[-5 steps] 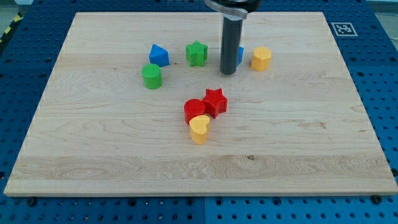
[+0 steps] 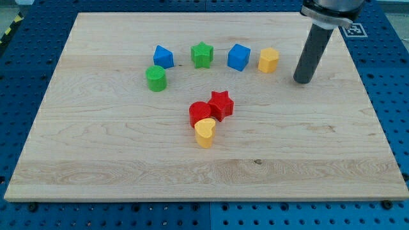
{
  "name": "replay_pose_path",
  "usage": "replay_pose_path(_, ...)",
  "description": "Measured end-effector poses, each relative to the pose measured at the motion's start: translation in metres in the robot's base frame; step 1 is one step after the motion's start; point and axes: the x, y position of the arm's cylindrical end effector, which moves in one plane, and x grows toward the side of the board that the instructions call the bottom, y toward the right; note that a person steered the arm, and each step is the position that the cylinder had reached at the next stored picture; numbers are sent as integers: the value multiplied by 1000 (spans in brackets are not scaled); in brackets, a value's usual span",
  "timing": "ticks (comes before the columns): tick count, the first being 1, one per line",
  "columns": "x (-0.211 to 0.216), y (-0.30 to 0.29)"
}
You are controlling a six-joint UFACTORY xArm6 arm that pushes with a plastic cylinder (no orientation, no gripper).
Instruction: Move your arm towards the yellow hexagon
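The yellow hexagon point(image 2: 268, 60) sits on the wooden board point(image 2: 96, 153) in the upper right part of the view. My tip point(image 2: 303, 80) touches the board to the right of the hexagon and slightly lower, a short gap apart from it. A blue cube point(image 2: 238, 57) stands just left of the hexagon, fully in sight.
A green star point(image 2: 202, 54), a blue block with a pointed top point(image 2: 162, 57) and a green cylinder point(image 2: 155, 78) lie further left. A red star point(image 2: 221, 104), a red cylinder point(image 2: 200, 114) and a yellow heart point(image 2: 205, 133) cluster at the middle. The board's right edge is near my tip.
My tip has moved to the right, from in front of the blue cube to the right side of the yellow hexagon. The blocks have not moved.
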Motion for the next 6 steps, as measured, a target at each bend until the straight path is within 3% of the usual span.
replay_pose_path(1,-51,-5)
replay_pose_path(3,-73,-41)
replay_pose_path(6,-64,-61)
